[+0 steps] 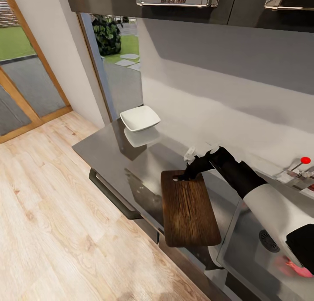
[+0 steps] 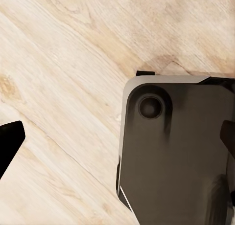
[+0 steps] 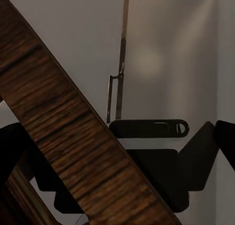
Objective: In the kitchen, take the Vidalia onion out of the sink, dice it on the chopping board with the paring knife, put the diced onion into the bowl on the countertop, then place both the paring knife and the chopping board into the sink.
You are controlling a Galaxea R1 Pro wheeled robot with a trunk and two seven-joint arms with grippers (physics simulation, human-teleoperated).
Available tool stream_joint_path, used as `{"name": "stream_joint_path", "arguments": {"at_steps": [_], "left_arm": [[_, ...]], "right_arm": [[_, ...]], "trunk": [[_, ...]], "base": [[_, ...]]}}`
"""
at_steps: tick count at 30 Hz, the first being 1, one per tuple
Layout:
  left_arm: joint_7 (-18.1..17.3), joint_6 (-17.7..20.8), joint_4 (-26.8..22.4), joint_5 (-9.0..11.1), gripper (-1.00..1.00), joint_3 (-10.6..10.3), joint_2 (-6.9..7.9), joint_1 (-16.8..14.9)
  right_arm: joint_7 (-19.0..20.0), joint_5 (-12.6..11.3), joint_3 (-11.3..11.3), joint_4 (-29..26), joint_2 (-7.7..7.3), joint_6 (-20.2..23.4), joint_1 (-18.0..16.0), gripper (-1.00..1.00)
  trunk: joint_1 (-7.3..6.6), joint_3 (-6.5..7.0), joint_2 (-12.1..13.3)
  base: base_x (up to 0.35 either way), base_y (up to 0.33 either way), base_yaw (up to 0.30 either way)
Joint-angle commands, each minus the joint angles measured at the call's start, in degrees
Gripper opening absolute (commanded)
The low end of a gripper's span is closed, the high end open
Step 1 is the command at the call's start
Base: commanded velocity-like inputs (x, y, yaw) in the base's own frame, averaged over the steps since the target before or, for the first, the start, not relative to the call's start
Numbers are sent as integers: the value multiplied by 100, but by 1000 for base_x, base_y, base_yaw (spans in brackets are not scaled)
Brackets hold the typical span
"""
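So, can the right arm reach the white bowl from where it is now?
Probably yes. The right gripper is at the far end of the chopping board, and the countertop between it and the bowl looks bare. The arm is already stretched out, so reach may be tight.

Blurred pink Vidalia onion (image 1: 301,268) half hidden behind right forearm in sink (image 1: 244,253), itself cropped at frame's right edge; gripper jaws indistinct.

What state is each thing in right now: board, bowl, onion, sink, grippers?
Dark brown wooden chopping board: on the glossy grey countertop, near end overhanging the edge.
Right gripper: at the board's far end; grip unclear.
White squarish bowl: upright, empty.
Pinkish onion: in the steel sink.
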Motion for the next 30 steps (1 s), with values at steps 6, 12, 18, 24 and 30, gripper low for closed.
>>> {"name": "stream_joint_path", "arguments": {"at_steps": [6,12,18,24,30], "left_arm": [[11,-18,2,3,100,6,-3,-3],[11,-18,2,3,100,6,-3,-3],[11,-18,2,3,100,6,-3,-3],[11,-18,2,3,100,6,-3,-3],[11,-18,2,3,100,6,-3,-3]], "right_arm": [[24,103,16,161,-1,-24,-1,-100],[24,103,16,159,1,-24,-1,-100],[24,99,16,159,-2,-24,-1,-100],[24,103,16,159,-1,-21,-1,-100],[15,110,16,159,-1,-20,-1,-100]], "trunk": [[6,-10,-5],[6,-10,-5],[6,-10,-5],[6,-10,-5],[6,-10,-5]], "base": [[0,0,0],[0,0,0],[0,0,0],[0,0,0],[0,0,0]]}}
